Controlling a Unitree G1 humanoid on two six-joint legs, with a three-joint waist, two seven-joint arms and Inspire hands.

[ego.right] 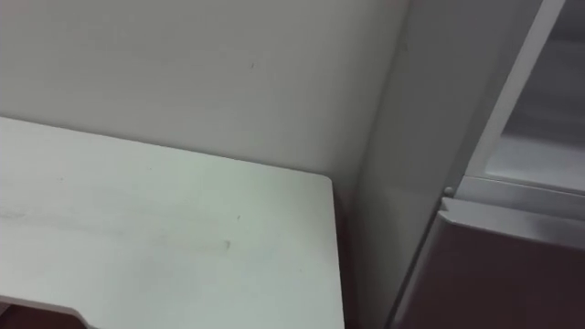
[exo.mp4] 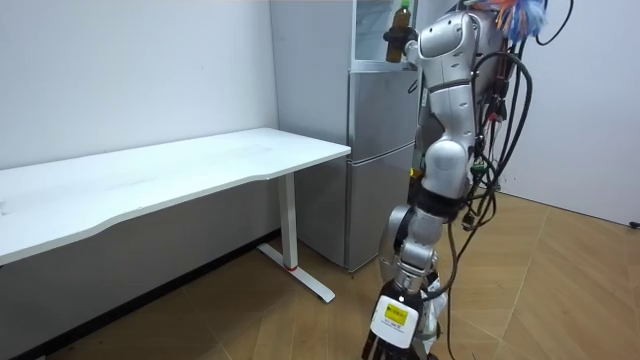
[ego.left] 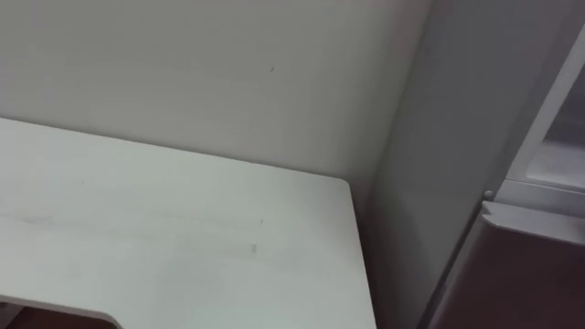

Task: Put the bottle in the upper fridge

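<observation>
- The fridge (exo.mp4: 380, 160) is a tall grey box with smooth, faintly glossy metal sides. Its lower door (ego.left: 530, 274) is closed and darkly reflective, with a straight pale top edge.
- Above that door the upper compartment (ego.right: 539, 110) stands open, showing a white frame and a pale, flat interior.
- The robot stands right in front of the fridge on a herringbone wood floor (exo.mp4: 560, 290), its front turned toward the fridge corner nearest the bench and its cabled back away from the fridge.
- The bottle (exo.mp4: 402, 16) is up at the mouth of the upper compartment, high against the fridge front. From here I cannot tell whether it is already inside or just before the opening.
- It is a slim, dark bottle with a lighter top. It stands upright, its long axis vertical, neck and cap upward.
- The right hand (exo.mp4: 396, 42), dark against the pale fridge interior, is wrapped round the lower part of the bottle and carries it at about head height.
- The left hand (exo.mp4: 414, 173) hangs low at the end of the lowered arm, white with dark fingers pointing down. I cannot make out its state.
- Beside the fridge, along the side away from the doors, runs the white bench (exo.mp4: 200, 165). It has a smooth matte top with a rounded corner close to the fridge's side panel and a shallow curved cut in its front edge.
- It stands on a white leg (exo.mp4: 287, 215) with a long flat foot.
- Behind the bench and the fridge is a plain, pale wall (ego.left: 183, 64).
</observation>
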